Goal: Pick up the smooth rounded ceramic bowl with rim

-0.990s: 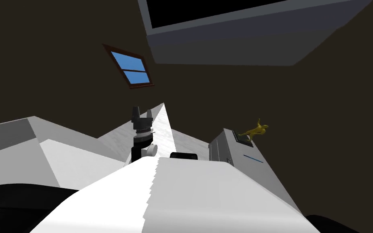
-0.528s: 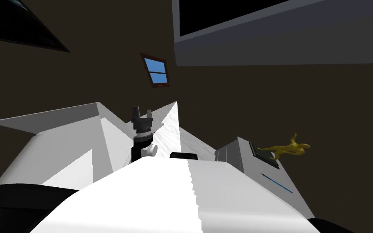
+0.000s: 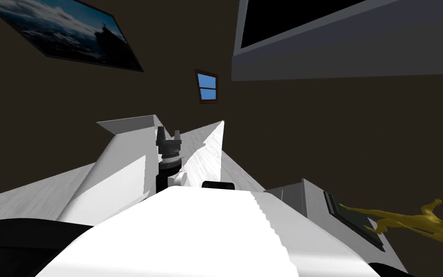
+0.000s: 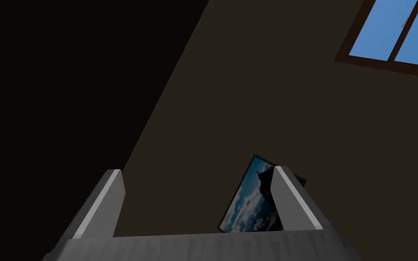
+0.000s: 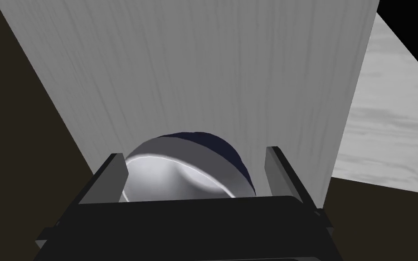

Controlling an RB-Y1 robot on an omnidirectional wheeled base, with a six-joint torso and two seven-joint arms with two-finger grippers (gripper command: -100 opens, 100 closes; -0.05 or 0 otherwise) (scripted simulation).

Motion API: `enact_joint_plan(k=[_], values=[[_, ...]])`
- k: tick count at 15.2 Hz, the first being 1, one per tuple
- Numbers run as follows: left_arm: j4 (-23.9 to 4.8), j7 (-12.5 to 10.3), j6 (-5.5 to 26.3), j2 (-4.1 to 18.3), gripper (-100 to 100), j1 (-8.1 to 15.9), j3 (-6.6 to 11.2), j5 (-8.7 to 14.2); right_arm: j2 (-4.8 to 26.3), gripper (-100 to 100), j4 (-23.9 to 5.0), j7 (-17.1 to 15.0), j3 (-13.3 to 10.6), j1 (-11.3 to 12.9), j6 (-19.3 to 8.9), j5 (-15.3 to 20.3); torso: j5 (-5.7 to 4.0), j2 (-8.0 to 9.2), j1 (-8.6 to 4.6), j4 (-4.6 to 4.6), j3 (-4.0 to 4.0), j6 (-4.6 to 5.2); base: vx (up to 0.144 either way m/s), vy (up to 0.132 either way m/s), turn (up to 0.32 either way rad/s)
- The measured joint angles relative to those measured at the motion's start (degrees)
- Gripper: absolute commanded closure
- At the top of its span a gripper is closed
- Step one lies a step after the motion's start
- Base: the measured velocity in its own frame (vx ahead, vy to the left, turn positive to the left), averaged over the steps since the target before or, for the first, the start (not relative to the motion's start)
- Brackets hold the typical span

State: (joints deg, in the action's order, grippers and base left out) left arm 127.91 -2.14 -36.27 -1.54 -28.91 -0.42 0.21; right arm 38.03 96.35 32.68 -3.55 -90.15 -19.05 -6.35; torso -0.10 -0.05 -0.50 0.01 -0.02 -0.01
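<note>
The bowl (image 5: 176, 174), pale grey inside and dark blue outside, sits tipped close against the dark body of the right gripper (image 5: 194, 158), with a grey grained surface (image 5: 203, 68) behind it. I cannot tell whether the pincer grips it. In the centre of the head view the left gripper (image 3: 168, 130) points up, blades spread wide, holding nothing. A yellow figurine (image 3: 408, 222) shows at that view's lower right.

The robot turned, so its head camera swung round. The little window (image 3: 207, 86) slid across the view and looked smaller. A framed picture (image 3: 67, 31) of clouds came in at the top corner. The yellow figure (image 3: 408, 222) slid toward the lower corner and looked bigger.
</note>
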Motion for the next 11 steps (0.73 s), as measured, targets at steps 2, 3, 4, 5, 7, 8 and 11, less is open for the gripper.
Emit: enact_joint_plan(k=[2,3,4,5,7,8,11], values=[[0.0,0.0,0.0,0.0,0,0.0,-0.01,0.0,-0.1,-100,0.1,0.8,-0.6,-0.4,-1.2,-0.4,0.00,0.02,0.02,0.00,0.01,-0.04,-0.051,0.037,0.460],[0.0,0.0,0.0,0.0,0,0.0,0.00,0.0,-0.3,-100,-0.1,1.3,-0.9,-0.3,-1.6,-0.4,0.00,0.02,0.01,0.01,0.01,-0.01,-0.043,0.024,0.406],[0.0,0.0,0.0,0.0,0,0.0,0.00,0.0,-0.4,-100,0.1,1.6,-1.2,-0.3,-2.1,-0.5,-0.01,0.01,-0.02,0.01,0.01,-0.02,-0.042,0.020,0.459],[0.0,0.0,0.0,0.0,0,0.0,0.00,0.0,-0.6,-100,0.0,2.1,-1.7,0.1,-2.5,-0.7,-0.02,0.00,-0.05,0.01,0.01,-0.03,-0.042,0.015,0.457],[0.0,0.0,0.0,0.0,0,0.0,0.00,0.0,-1.2,-100,-0.3,2.9,-2.6,0.9,-2.9,-0.9,-0.03,0.01,-0.10,0.01,0.01,-0.01,-0.036,0.007,0.246],[0.0,0.0,0.0,0.0,0,0.0,0.01,0.0,-1.3,-100,-0.2,3.1,-2.7,1.0,-3.0,-1.0,-0.03,-0.02,-0.11,0.00,0.00,0.05,-0.020,0.004,0.018],[0.0,0.0,0.0,0.0,0,0.0,0.01,0.0,-2.0,-100,-2.3,2.8,-3.0,2.9,-2.8,-0.3,-0.03,-0.03,-0.08,0.00,-0.02,0.07,-0.028,0.015,0.017]])
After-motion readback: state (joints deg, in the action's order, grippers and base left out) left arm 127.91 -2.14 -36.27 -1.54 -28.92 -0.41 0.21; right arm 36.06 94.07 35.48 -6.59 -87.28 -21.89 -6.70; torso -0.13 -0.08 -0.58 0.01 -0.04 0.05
